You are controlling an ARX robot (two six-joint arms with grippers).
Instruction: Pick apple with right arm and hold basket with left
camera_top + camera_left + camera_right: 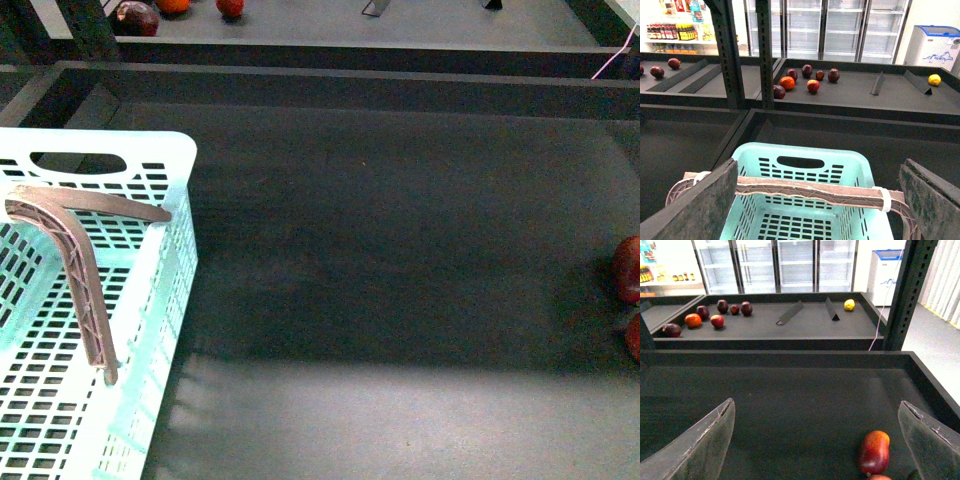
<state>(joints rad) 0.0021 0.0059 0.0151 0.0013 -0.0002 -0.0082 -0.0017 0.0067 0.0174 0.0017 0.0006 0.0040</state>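
Small fruits (812, 86), a yellow fruit (934, 79), on far shelf (860, 96).

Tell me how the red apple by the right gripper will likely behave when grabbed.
The apple looks round and glossy, so it may roll on the flat dark tray if nudged, or slip in the right gripper. A second apple close beside it could get bumped.

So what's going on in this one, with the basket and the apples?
A two-armed robot is set up, but nothing is grasped yet. Its left end effector hangs open above the handle of the latticed mint basket, not gripping it. The right end effector, also open, is over the dark tray, with the red apple lying ahead, untouched. A second red fruit lies beside it.
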